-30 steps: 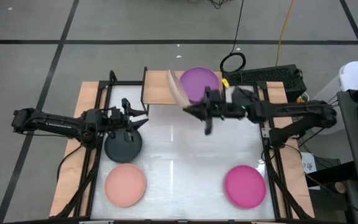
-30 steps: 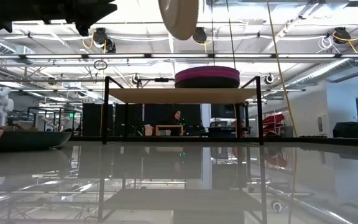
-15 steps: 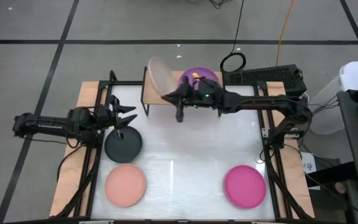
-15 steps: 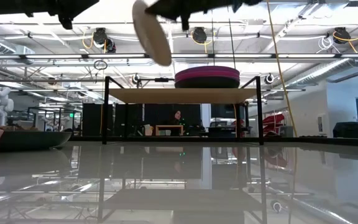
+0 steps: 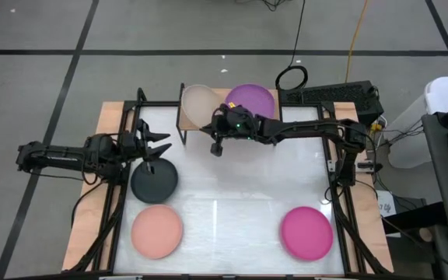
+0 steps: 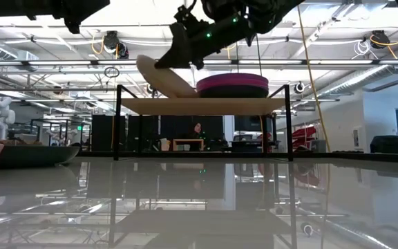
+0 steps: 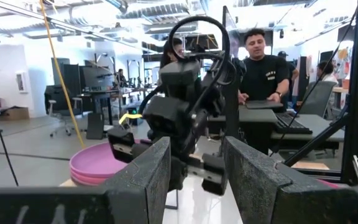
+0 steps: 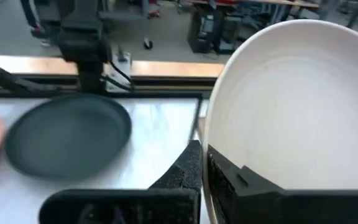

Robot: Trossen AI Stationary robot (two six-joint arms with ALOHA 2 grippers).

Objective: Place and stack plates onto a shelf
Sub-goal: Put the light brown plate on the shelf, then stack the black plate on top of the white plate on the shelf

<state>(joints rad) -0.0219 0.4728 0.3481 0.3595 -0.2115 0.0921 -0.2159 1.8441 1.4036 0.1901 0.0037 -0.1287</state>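
Note:
A beige plate (image 5: pixel 198 101) is held tilted over the left half of the light-wood shelf (image 5: pixel 190 124); in the low view the beige plate (image 6: pixel 163 80) slants down toward the shelf board (image 6: pixel 202 105). My right gripper (image 5: pixel 213 131) is shut on it. A stack with a purple plate on top (image 5: pixel 250 101) sits on the shelf's right half. A black plate (image 5: pixel 154 181), a salmon plate (image 5: pixel 157 230) and a magenta plate (image 5: pixel 306 231) lie flat on the table. My left gripper (image 5: pixel 162 146) hovers open over the black plate's far edge. My right gripper pinches the beige plate's rim (image 8: pixel 211 144) on the side toward the table's near edge, one finger (image 8: pixel 186 167) under the plate and one on its upper face. It comes level from the right. The plate tilts; whether its low edge (image 6: pixel 187 94) touches the board, I cannot tell.
The shelf's black legs (image 6: pixel 117 124) stand at the far edge of the white tabletop (image 5: pixel 232 187). The right arm (image 5: pixel 302 131) stretches across in front of the purple stack. People stand in the room beyond the table (image 7: pixel 263 62).
My right gripper has swung toward the table's left and come down toward the shelf's left half. The beige plate has tipped from nearly on edge to a shallow slant and dropped to board height. My left arm drew back slightly toward the table's left.

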